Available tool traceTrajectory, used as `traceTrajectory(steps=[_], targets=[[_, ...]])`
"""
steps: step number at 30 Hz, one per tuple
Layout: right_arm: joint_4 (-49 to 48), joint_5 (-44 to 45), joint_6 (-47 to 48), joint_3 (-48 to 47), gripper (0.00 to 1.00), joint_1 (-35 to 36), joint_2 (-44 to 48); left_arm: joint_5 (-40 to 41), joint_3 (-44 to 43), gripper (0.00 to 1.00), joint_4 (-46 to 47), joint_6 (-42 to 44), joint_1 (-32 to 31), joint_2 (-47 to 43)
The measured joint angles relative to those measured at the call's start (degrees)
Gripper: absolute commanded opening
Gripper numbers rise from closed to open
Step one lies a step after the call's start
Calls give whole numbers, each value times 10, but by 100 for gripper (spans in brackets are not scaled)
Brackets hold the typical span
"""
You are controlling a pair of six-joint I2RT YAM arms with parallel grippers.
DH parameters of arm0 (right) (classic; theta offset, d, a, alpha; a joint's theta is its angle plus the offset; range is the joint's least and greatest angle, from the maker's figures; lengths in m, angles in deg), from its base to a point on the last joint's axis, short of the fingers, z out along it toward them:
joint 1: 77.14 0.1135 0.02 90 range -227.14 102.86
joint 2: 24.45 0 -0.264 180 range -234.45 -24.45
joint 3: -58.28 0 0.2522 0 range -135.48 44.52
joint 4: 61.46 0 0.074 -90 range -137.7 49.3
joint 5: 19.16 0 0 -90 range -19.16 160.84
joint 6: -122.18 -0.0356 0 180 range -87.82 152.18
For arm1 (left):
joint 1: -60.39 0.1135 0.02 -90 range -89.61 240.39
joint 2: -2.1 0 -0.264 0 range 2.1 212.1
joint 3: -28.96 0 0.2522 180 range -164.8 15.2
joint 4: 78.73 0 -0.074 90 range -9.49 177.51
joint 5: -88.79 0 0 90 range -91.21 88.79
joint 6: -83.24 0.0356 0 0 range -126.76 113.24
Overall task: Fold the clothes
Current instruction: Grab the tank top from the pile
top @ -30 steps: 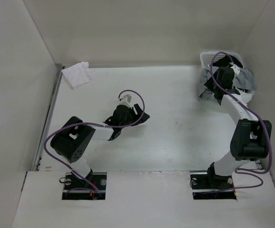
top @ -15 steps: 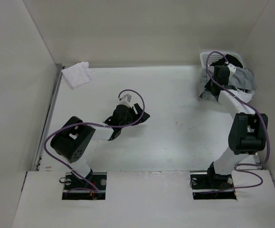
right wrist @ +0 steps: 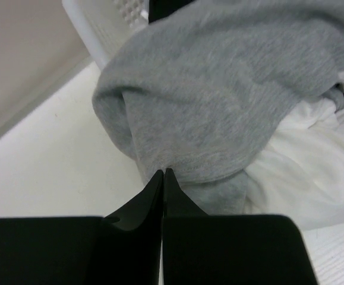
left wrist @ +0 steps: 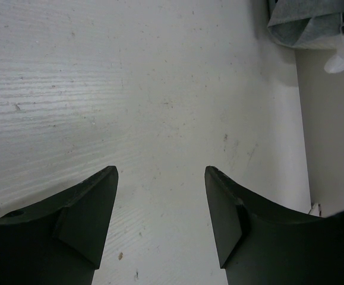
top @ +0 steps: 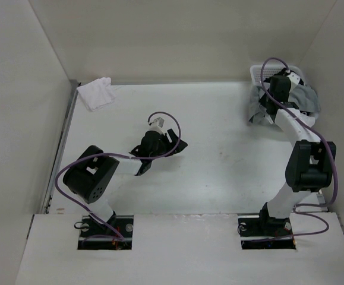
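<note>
The clothes, a light grey tank top [top: 307, 98], lie bunched over the front of a white basket [top: 258, 72] at the far right. In the right wrist view the grey knit [right wrist: 219, 89] fills the middle, its stitched hem curving down to my right gripper [right wrist: 163, 172]. That gripper [top: 269, 101] is shut, and the fabric's folds run together at its tips, where the hem is pinched. My left gripper [top: 174, 144] hovers over the bare table mid-left, open and holding nothing [left wrist: 160, 169]. A corner of the grey top [left wrist: 308, 24] shows far off in the left wrist view.
A white garment [right wrist: 302, 172] and a black one [right wrist: 166, 6] lie under and behind the grey top in the basket [right wrist: 100, 24]. A small folded white cloth [top: 96, 93] sits at the far left corner. White walls close in the table on three sides.
My right gripper has reached further up to the basket and closed from open to shut at the grey top's hem. The left arm has not moved.
</note>
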Motion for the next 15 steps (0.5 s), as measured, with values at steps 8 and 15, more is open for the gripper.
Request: traceTrajectory(steps=[8, 15], targets=[[-69, -4, 6, -211, 0, -9, 16, -1, 0, 58, 5, 0, 1, 0], [-146, -20, 26, -401, 0, 48, 56, -5, 0, 57, 7, -5, 16, 0]])
